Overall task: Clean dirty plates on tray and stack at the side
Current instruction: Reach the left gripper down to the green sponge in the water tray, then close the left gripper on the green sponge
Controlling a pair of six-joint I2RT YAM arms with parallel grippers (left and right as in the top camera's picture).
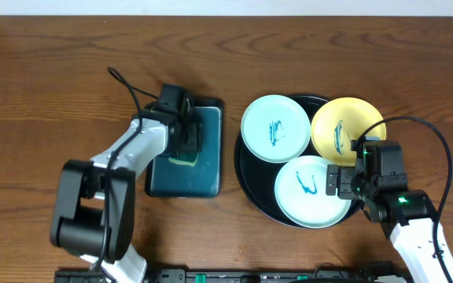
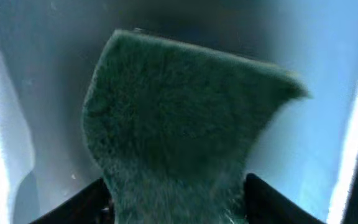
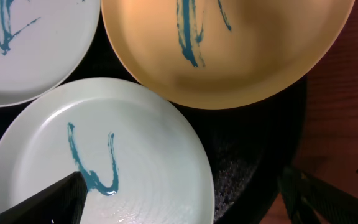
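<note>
Left hand (image 1: 185,145) is closing on a green sponge (image 2: 179,118), with the teal tray (image 1: 208,177) under it. Right hand (image 3: 182,186) is open above the black tray (image 3: 247,174); a marked pale plate (image 3: 104,155) lies under it, the yellow plate (image 3: 229,56) and second pale plate (image 3: 36,56) ahead.

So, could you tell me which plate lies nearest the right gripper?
The pale plate at the tray's front edge; the yellow plate and other pale plate lie farther back.
</note>
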